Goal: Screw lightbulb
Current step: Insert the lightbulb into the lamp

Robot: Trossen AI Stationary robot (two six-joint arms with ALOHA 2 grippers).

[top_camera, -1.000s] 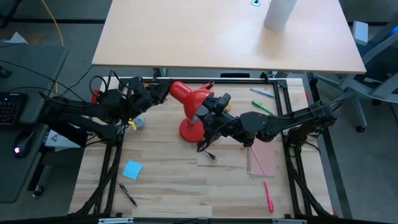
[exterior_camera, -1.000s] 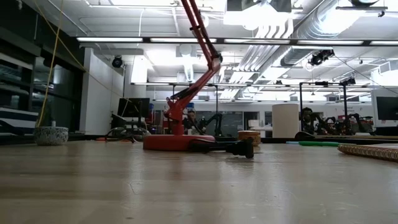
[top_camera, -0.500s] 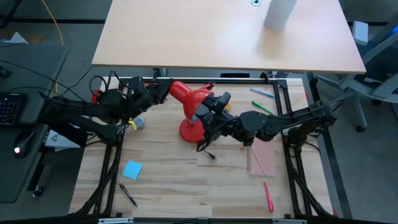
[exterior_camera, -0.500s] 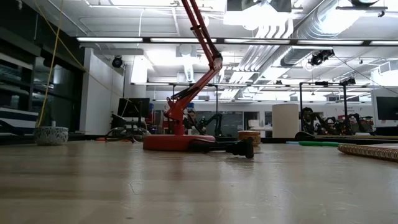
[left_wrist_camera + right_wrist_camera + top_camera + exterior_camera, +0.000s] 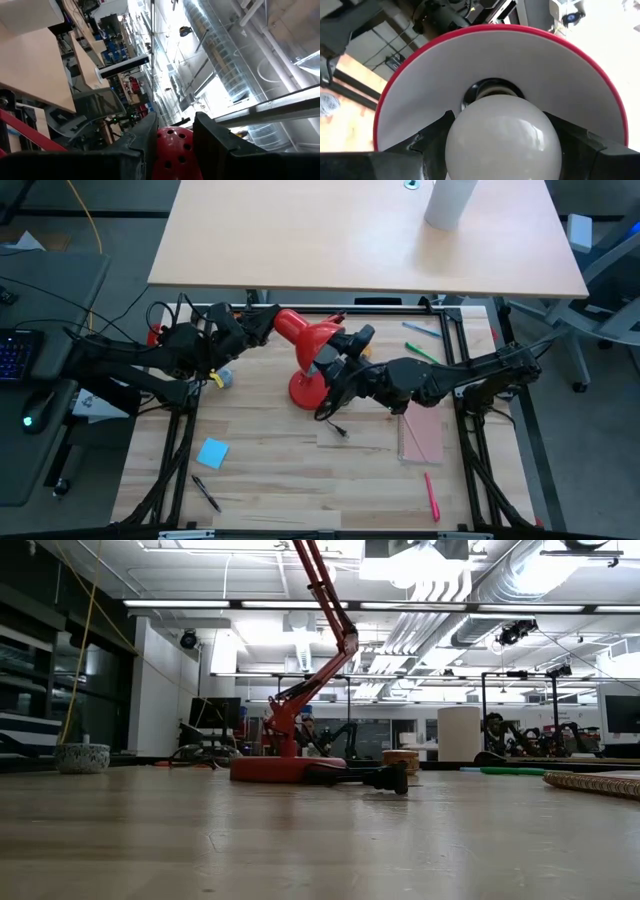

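Observation:
A red desk lamp stands on its round base (image 5: 303, 391) in the middle of the table. Its shade (image 5: 300, 330) is raised and turned toward the right. The white lightbulb (image 5: 502, 137) sits in the shade's white inside, its narrow end at the dark socket (image 5: 492, 91). My left gripper (image 5: 262, 326) is shut on the shade's closed back end. My right gripper (image 5: 337, 358) reaches into the shade's mouth and is shut on the bulb. In the low view only the base (image 5: 285, 769) and the jointed red arm (image 5: 325, 600) show. My left gripper pinches the shade's perforated red back end (image 5: 175, 147) between its two fingers (image 5: 142, 142), coming level from the table's left side. The shade is held well above the table on the lamp's arm. My right gripper pinches the bulb's round globe (image 5: 465, 145) between its two fingers (image 5: 432, 137), one on each side. It comes from the table's right along the bulb's axis into the shade's mouth. The bulb is clear of the table, its base toward the socket.
The lamp's black cord and plug (image 5: 335, 426) lie near its base. A blue pen, a green pen (image 5: 421, 352), a pink notebook (image 5: 422, 436) and a pink pen (image 5: 432, 496) lie on the right; a blue note (image 5: 212, 452) and a black pen (image 5: 207, 493) on the near left.

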